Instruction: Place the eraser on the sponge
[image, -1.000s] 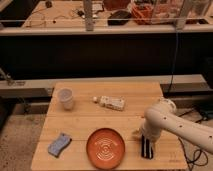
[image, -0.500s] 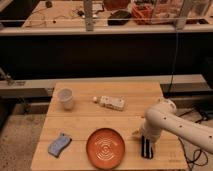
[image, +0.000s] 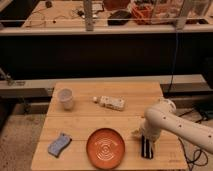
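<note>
Camera view. A wooden table (image: 107, 117) is seen from above and in front. The eraser (image: 146, 149), a black oblong block with pale lengthwise stripes, lies near the table's front right corner, just right of the orange plate (image: 105, 147) and apart from it. The gripper (image: 145, 136), at the end of a white arm (image: 172, 124) entering from the right, points down and sits directly over the eraser's far end. Whether it is touching the block cannot be confirmed. Whether the gripper is spread or closed cannot be told, as the arm's wrist covers it. The sponge (image: 59, 144), a blue-grey pad with wavy edges, lies at the front left, well apart from the eraser, with the plate between them. A white cup (image: 65, 98) stands at the rear left, and a white patterned bottle (image: 111, 103) lies near the rear centre.
</note>
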